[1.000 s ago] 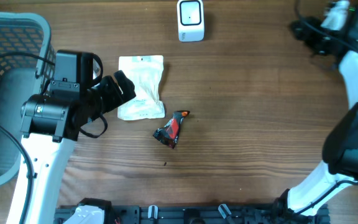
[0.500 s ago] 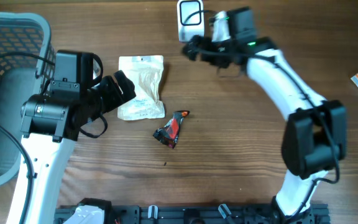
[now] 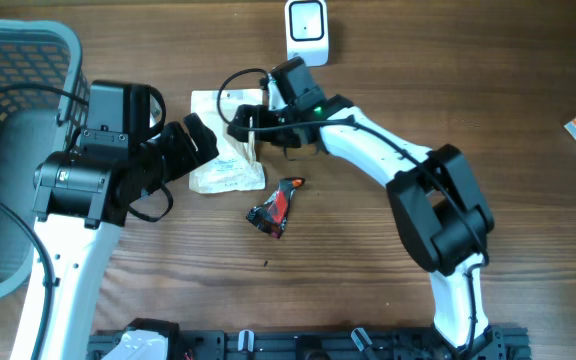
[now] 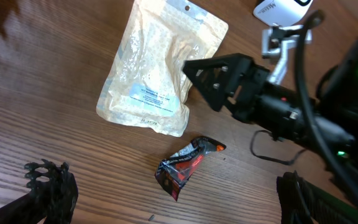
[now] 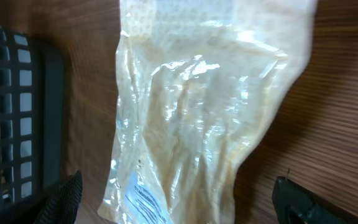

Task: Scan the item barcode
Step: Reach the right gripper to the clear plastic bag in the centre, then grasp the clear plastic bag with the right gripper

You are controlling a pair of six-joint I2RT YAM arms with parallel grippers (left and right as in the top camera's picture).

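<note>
Pouch [image 3: 230, 172] lies flat, left of centre in the overhead view, below-left of the white scanner [image 3: 306, 32]. Right gripper [image 3: 240, 128] hangs over its upper right part with jaws spread wide (not gripping it). Left gripper [image 3: 200, 142], equally wide, sits at its left edge.

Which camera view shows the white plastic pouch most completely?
The left wrist view: the whole pouch lies flat, its printed label visible. Overhead, the right pincer hides part of its right edge. The right wrist view is close and crops it.
</note>
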